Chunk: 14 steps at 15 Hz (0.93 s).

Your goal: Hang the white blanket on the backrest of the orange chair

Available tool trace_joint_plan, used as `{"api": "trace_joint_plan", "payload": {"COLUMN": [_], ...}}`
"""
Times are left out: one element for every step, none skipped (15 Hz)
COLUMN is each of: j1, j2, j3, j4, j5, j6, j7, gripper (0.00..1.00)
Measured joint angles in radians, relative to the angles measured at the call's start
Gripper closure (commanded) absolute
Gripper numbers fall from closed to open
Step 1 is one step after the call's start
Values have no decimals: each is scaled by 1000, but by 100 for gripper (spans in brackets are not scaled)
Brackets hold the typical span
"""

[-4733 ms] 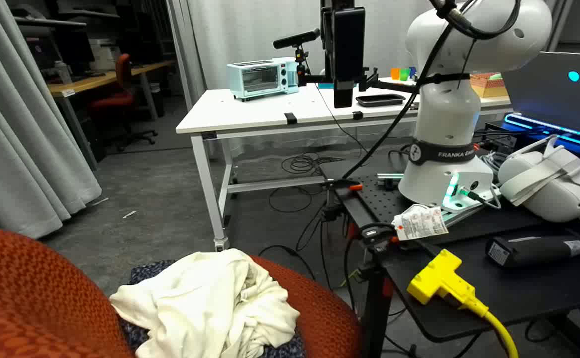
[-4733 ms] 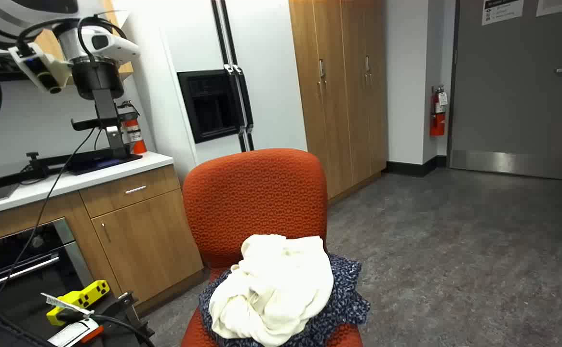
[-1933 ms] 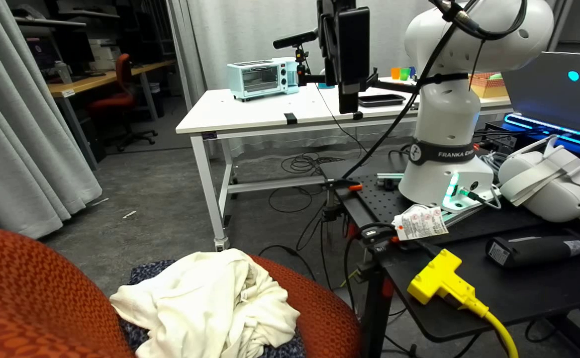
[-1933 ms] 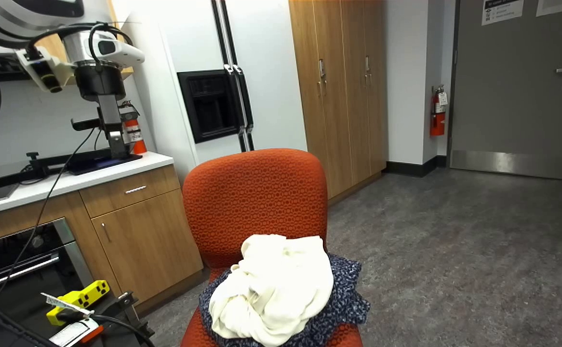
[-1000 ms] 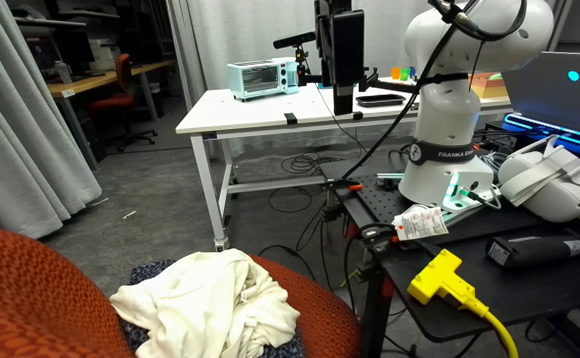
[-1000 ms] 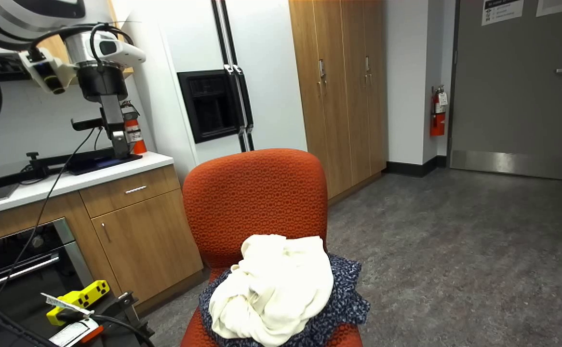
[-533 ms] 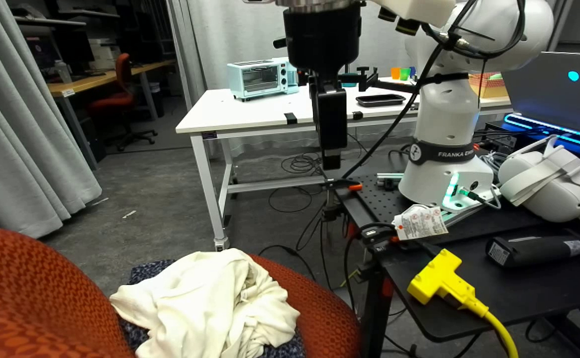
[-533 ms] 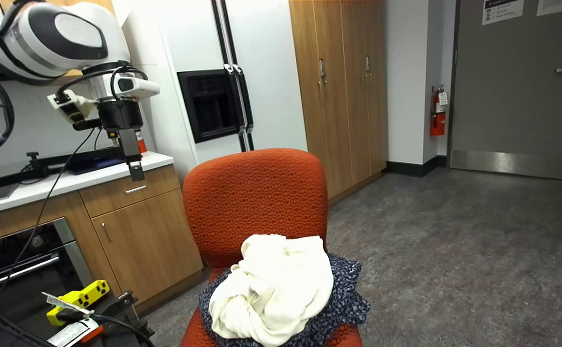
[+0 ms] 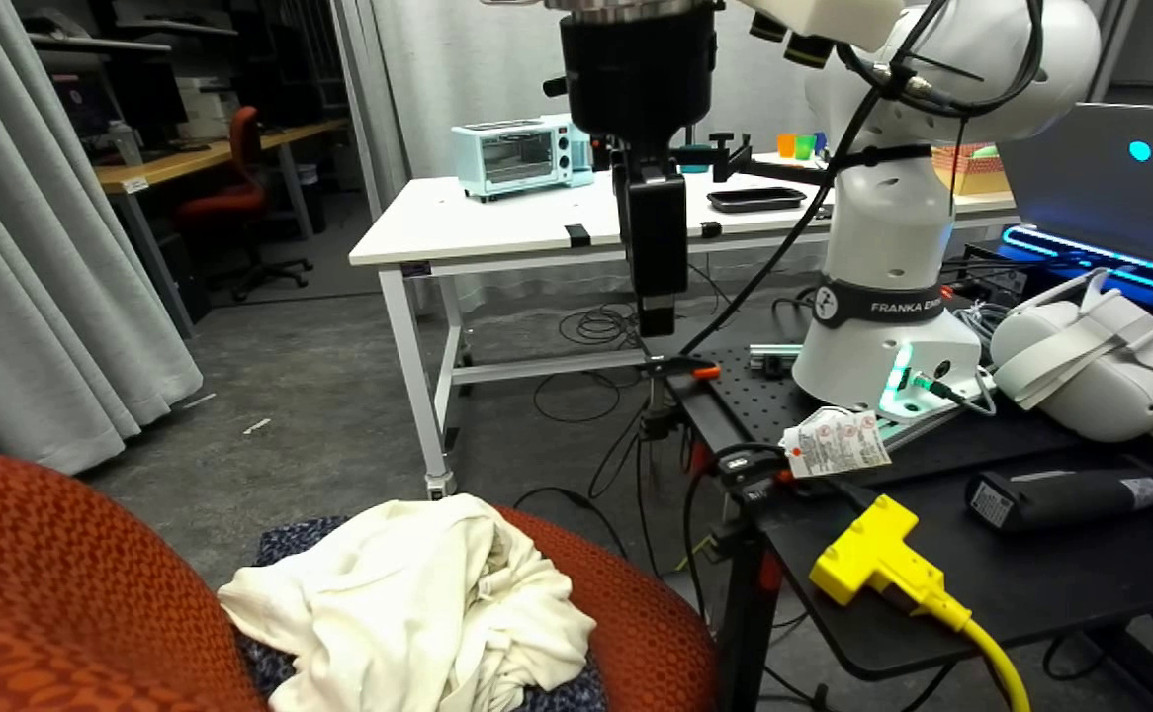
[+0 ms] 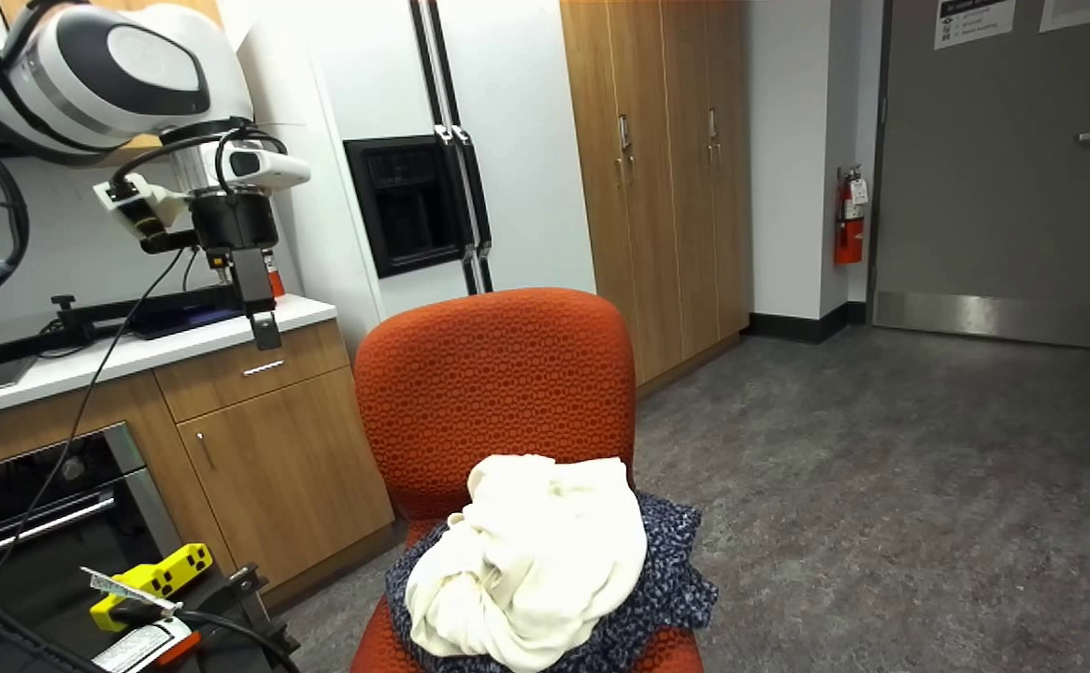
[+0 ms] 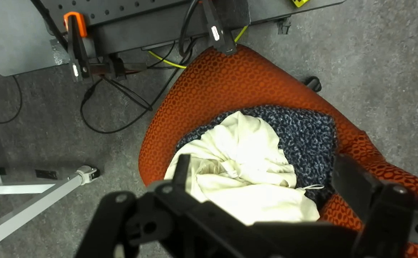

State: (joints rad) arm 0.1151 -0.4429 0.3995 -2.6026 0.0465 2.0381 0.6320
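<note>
White blanket [image 10: 536,561]: bunched on the seat of the orange chair [image 9: 636,613], over the speckled cushion [image 10: 674,561].
Backrest [image 10: 498,393]: upright behind the blanket; you see its whole top rim.
Fingers [image 11: 182,172]: you have them wide apart, pointing down, higher than the blanket, clear of it.
White bench [image 9: 497,222]: carries the toaster oven [image 9: 522,158] and black tray [image 9: 756,201].

Pale-blue toaster oven [image 9: 522,158] and black tray [image 9: 756,201] on white tabletop [image 9: 478,227]. Yellow outlet block [image 9: 873,554] and white headset [image 9: 1110,396] on black tabletop [image 9: 1081,583]. Red fire extinguisher [image 10: 850,229] on wall [image 10: 842,103] beside grey door [image 10: 984,187].
</note>
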Motion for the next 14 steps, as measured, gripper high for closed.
{"api": "trace_joint_plan", "payload": {"j1": [2, 2, 2, 2, 2, 3, 3, 5, 6, 8, 10, 10, 10, 10], "j2": [1, 2, 3, 3, 4, 5, 6, 7, 8, 9, 10, 11, 12, 11], "j3": [-3, -5, -5, -5, -6, -7, -7, -8, -9, -9, -9, -9, -9, -10], "j4": [0, 0, 0, 0, 0, 0, 0, 0, 0, 1, 5, 10, 16, 17], "j5": [-1, -3, -8, -12, -14, -15, -15, -17, -20, -24, -31, -39, -44, -45], "j6": [0, -2, -4, -8, -12, -15, -18, -19, -19, -19, -18, -18, -18, -18], "j7": [0, 0, 1, 3, 4, 4, 4, 3, 1, -4, -7, -7, -5, -5], "gripper": [0, 0, 0, 0, 0, 0, 0, 0, 0, 0, 0, 0, 0, 0]}}
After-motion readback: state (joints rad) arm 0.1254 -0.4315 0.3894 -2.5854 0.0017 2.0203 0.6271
